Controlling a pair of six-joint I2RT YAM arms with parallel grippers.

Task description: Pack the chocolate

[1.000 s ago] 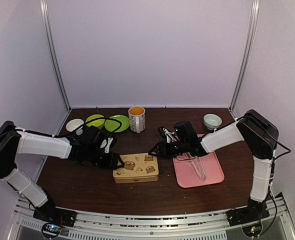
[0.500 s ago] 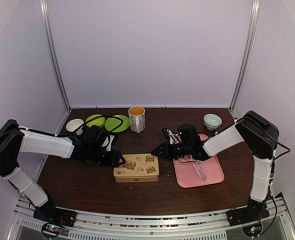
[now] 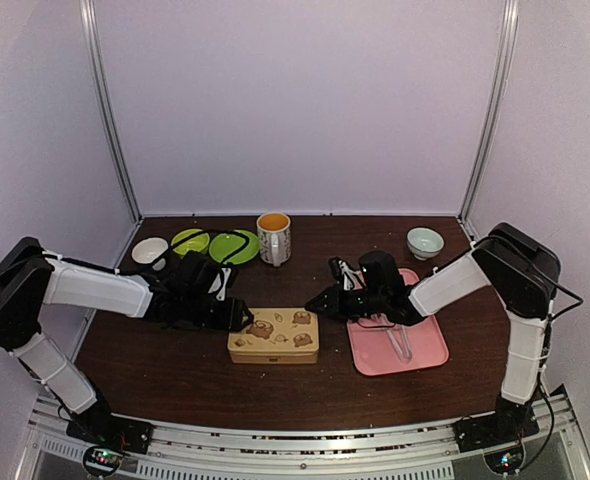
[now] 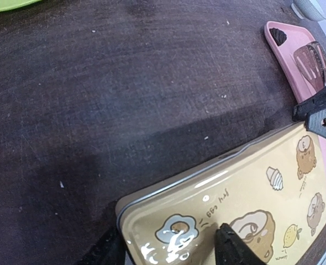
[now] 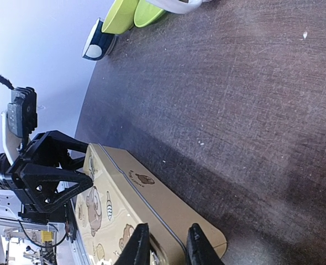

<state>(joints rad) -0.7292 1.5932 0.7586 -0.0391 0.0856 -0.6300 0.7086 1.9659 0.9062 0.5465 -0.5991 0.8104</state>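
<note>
The tan bear-printed tin (image 3: 273,335) lies shut in the middle of the table. My left gripper (image 3: 243,318) holds its left end. In the left wrist view one finger (image 4: 229,248) rests on the lid and the other sits outside the corner of the tin (image 4: 246,199). My right gripper (image 5: 166,243) is shut on the tin's right rim (image 5: 152,204), one finger on the lid and one on the side wall. One dark chocolate lump (image 4: 278,36) lies on the pink tray (image 4: 279,58) beside the clear plastic tongs (image 4: 312,58).
The pink tray (image 3: 430,350) with the tongs (image 3: 402,342) lies right of the tin, partly under my right arm. Along the back stand a mug (image 3: 273,237), green plates (image 3: 220,245), a white bowl (image 3: 149,250) and a pale green bowl (image 3: 424,241).
The right gripper's fingers have drawn together on the tin's rim and that arm has shifted slightly right. The left gripper and the tin have barely moved.
</note>
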